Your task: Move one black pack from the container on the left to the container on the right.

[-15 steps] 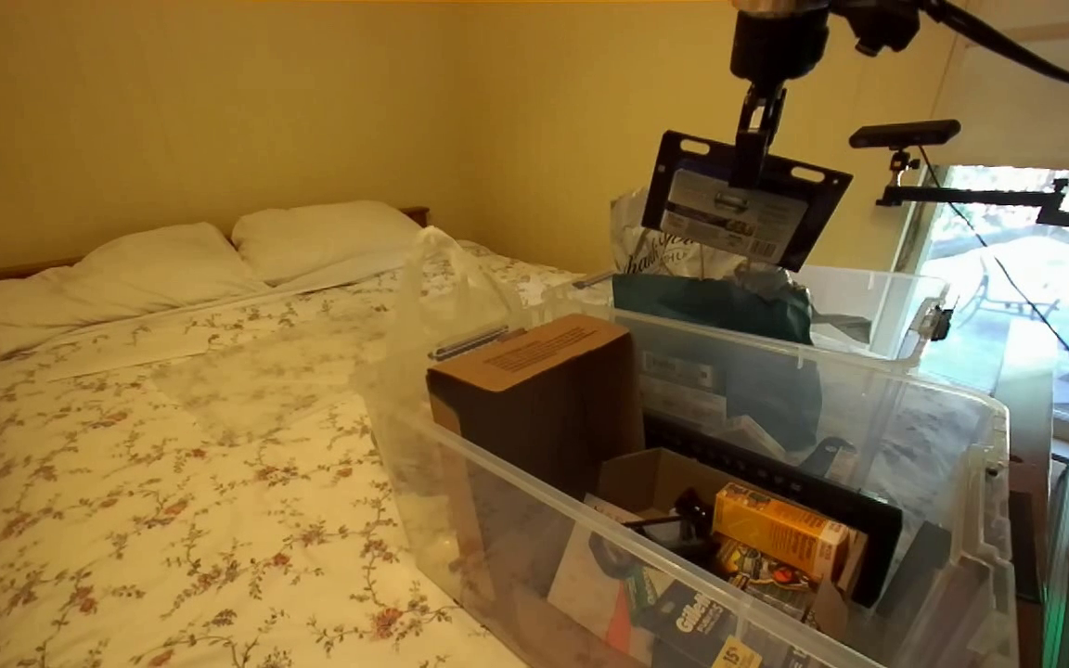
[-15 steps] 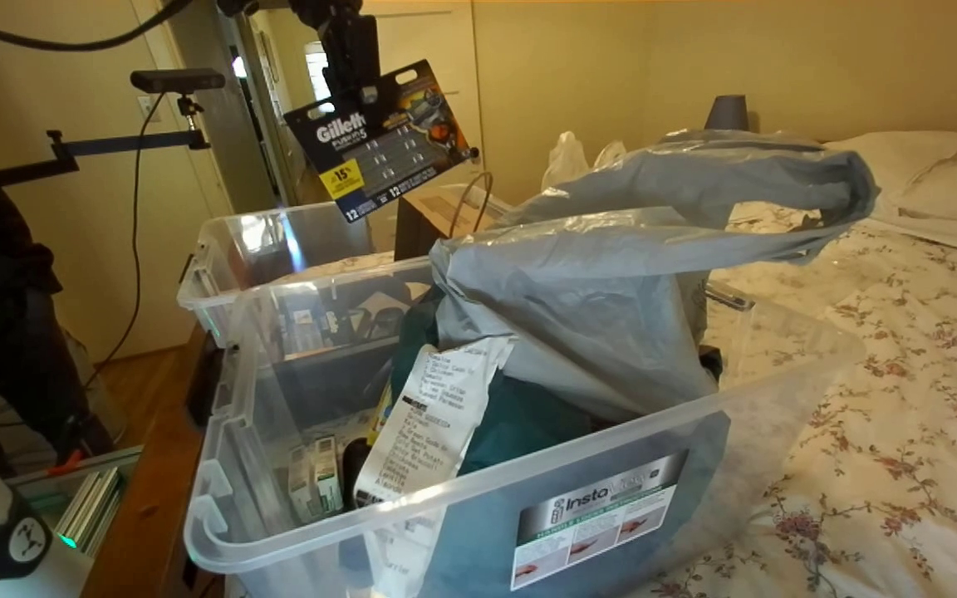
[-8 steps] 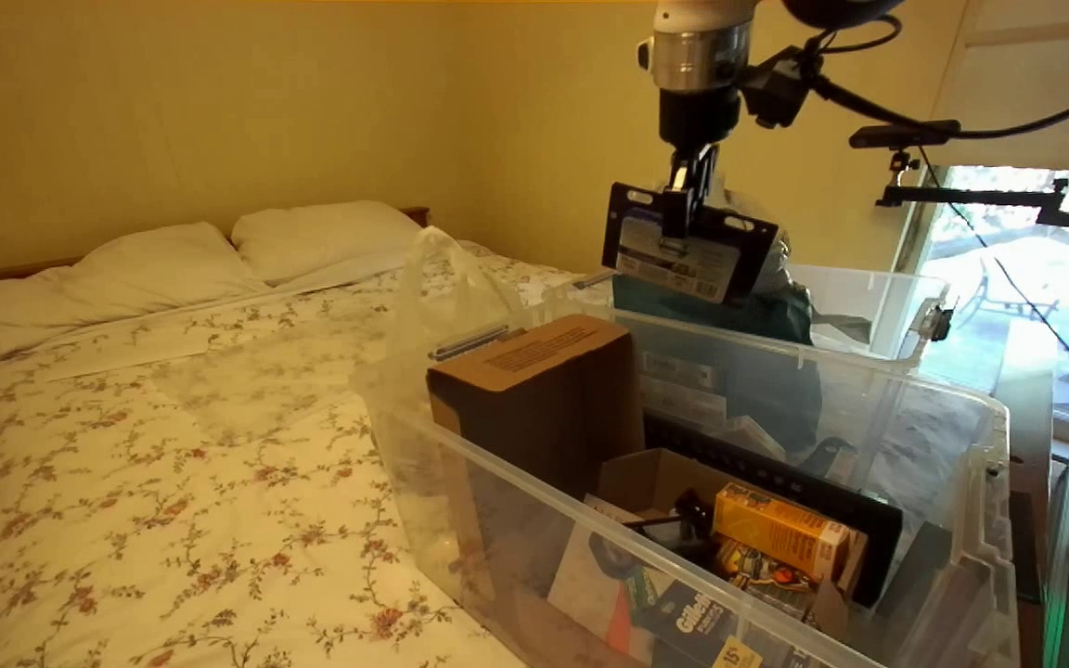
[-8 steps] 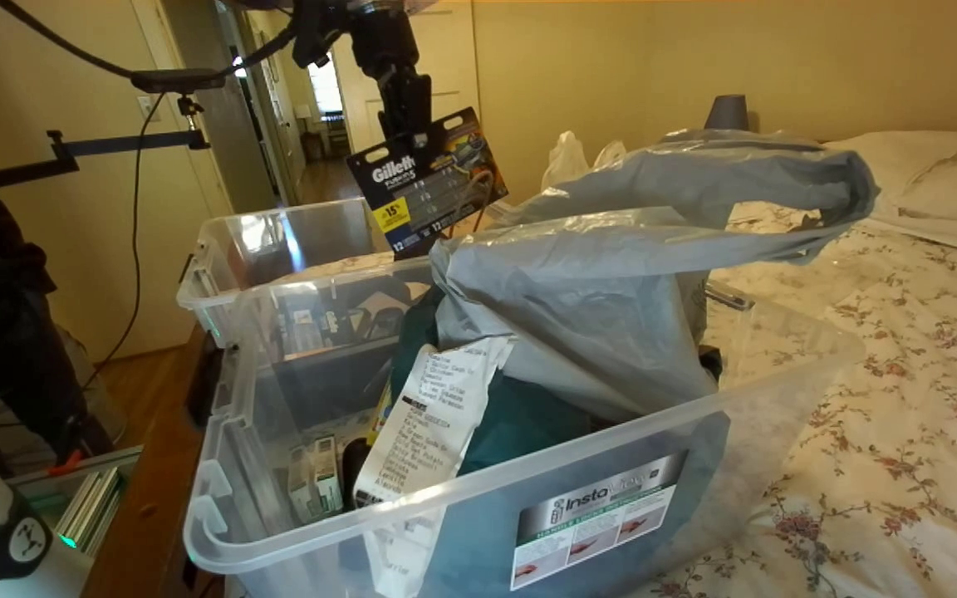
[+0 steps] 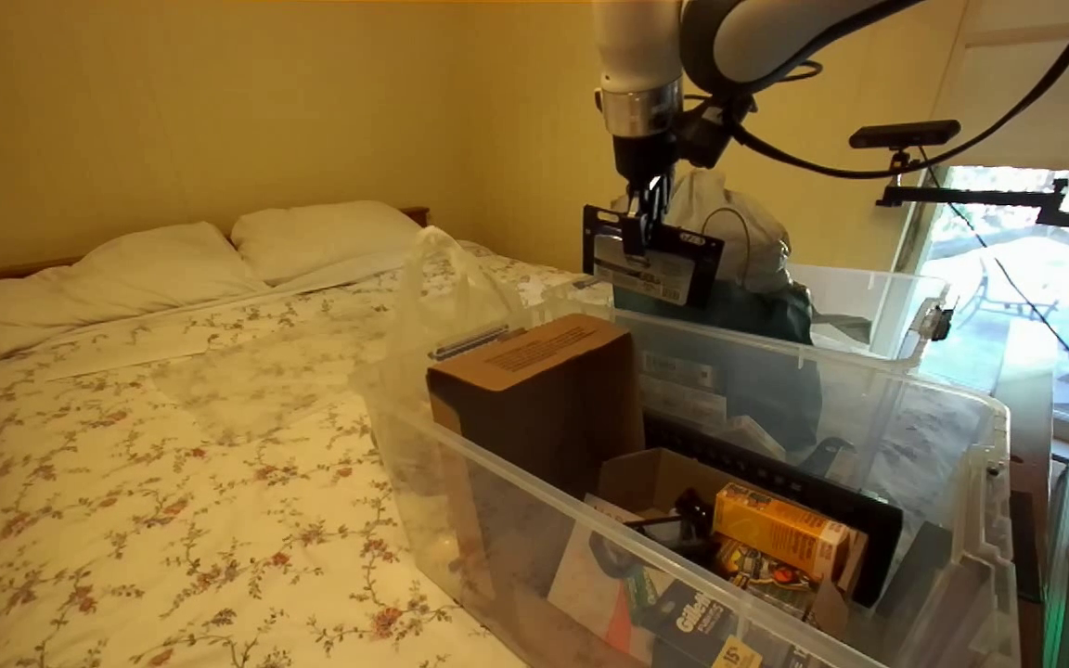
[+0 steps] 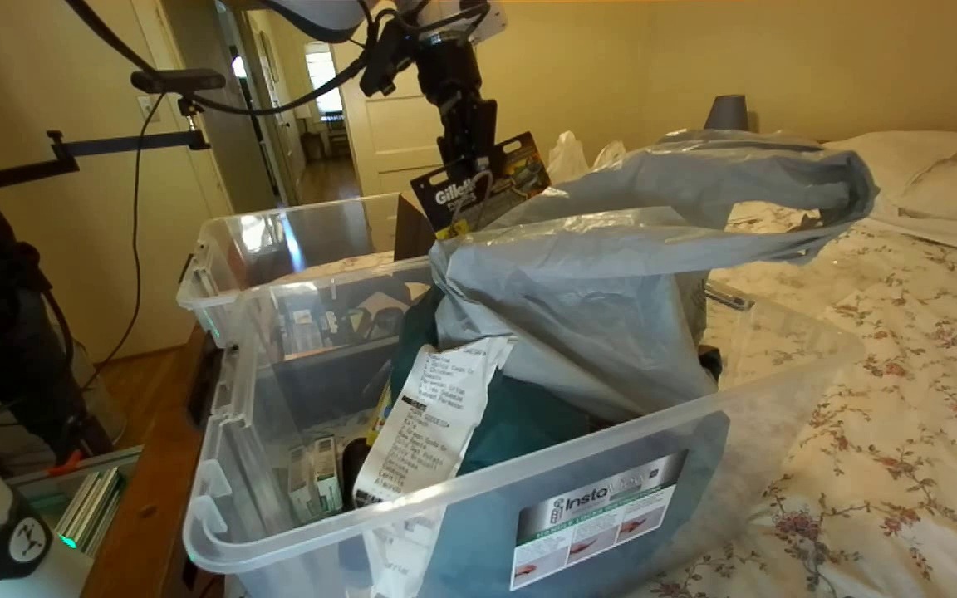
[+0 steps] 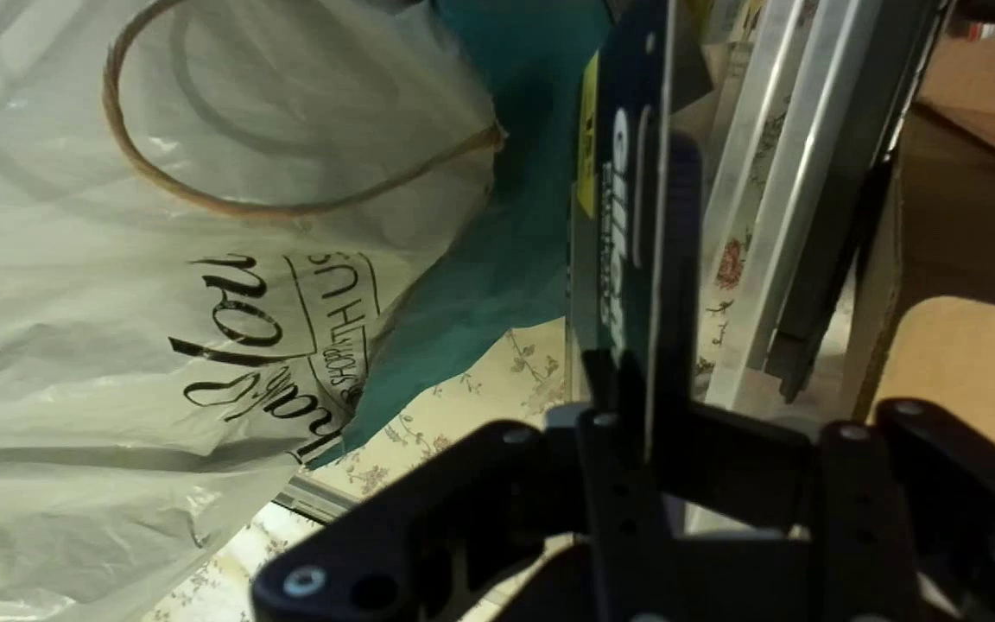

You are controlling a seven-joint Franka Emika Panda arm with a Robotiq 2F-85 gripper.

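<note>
Source container point(image 5: 497, 538), by judgement: clear plastic.

Destination container point(image 6: 279, 569), likewise judged: clear plastic, alongside.

Grey bag point(image 6: 578, 307) and teal bag point(image 6: 520, 423): filling much of the destination.

Gripper point(image 5: 637, 243): clamped on the top edge of the black pack point(image 5: 669, 269). Step in hand, apparently: placing. Next move calls for lowering the pack between bags and wall, then releasing it.

Black pack: near the teal bag, seemingly above the destination; slightly tilted; flat, Gillette-lettered, printed face dark, reverse with a pale label. Foot relative to rim: cannot be told.

Yellow flash point(image 7: 588, 138): on the printed face.
</note>
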